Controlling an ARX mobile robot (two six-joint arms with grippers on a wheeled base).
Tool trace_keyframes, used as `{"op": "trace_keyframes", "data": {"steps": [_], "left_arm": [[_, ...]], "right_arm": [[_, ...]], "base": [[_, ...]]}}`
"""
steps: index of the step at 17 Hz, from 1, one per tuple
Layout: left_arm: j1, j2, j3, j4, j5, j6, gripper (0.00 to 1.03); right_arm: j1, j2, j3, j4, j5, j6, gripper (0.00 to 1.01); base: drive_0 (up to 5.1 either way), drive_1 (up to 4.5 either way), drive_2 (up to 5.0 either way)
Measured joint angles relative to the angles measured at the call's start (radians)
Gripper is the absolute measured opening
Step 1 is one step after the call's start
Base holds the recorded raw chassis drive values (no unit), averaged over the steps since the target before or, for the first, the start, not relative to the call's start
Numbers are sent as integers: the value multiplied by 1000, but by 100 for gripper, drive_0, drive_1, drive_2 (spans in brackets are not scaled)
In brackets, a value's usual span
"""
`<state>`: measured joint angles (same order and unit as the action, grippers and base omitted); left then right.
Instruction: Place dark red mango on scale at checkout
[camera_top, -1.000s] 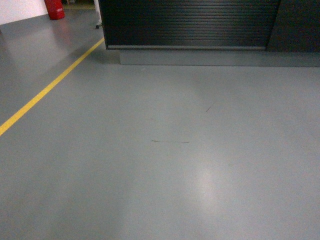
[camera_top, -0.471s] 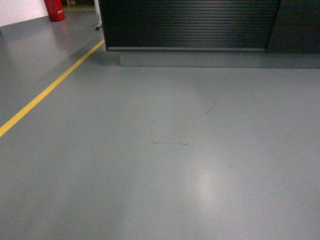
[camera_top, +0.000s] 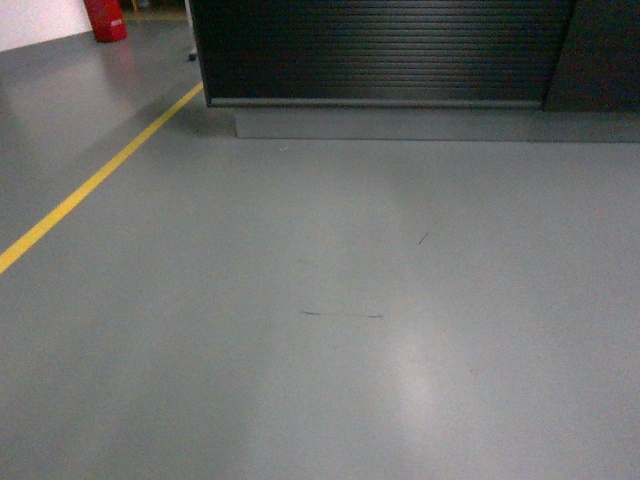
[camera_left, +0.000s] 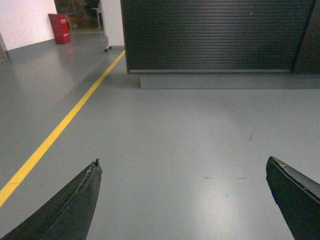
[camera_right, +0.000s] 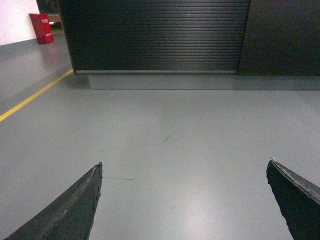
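The checkout (camera_top: 380, 50) shows as a black counter with a ribbed dark front and a grey plinth (camera_top: 390, 123) across the top of the head view, some way ahead over bare floor. It also fills the top of the left wrist view as the checkout (camera_left: 210, 35) and of the right wrist view as the checkout (camera_right: 155, 35). My left gripper (camera_left: 182, 167) is open, nothing between its dark fingers. My right gripper (camera_right: 185, 170) is open too and holds nothing. The dark red mango and the scale are out of view. Neither gripper appears in the head view.
A yellow floor line (camera_top: 95, 180) runs diagonally on the left of the grey floor (camera_top: 330, 330). A red object (camera_top: 105, 18) stands far back left by a white wall. A darker panel (camera_top: 605, 50) adjoins the counter's right end.
The counter has slid slightly down and grown in the head view, and the floor scuff marks have moved lower: the base has rolled closer to the checkout.
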<state>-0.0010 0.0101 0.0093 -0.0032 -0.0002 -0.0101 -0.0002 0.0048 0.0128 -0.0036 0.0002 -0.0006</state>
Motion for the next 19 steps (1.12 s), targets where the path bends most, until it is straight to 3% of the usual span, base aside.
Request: {"op": "trace_keyframes", "data": {"steps": [19], "left_arm": [[0, 0, 0, 0, -2, 0, 98]], "right_arm": [[0, 0, 0, 3, 0, 0, 98]], "base": [[0, 432, -432]]}}
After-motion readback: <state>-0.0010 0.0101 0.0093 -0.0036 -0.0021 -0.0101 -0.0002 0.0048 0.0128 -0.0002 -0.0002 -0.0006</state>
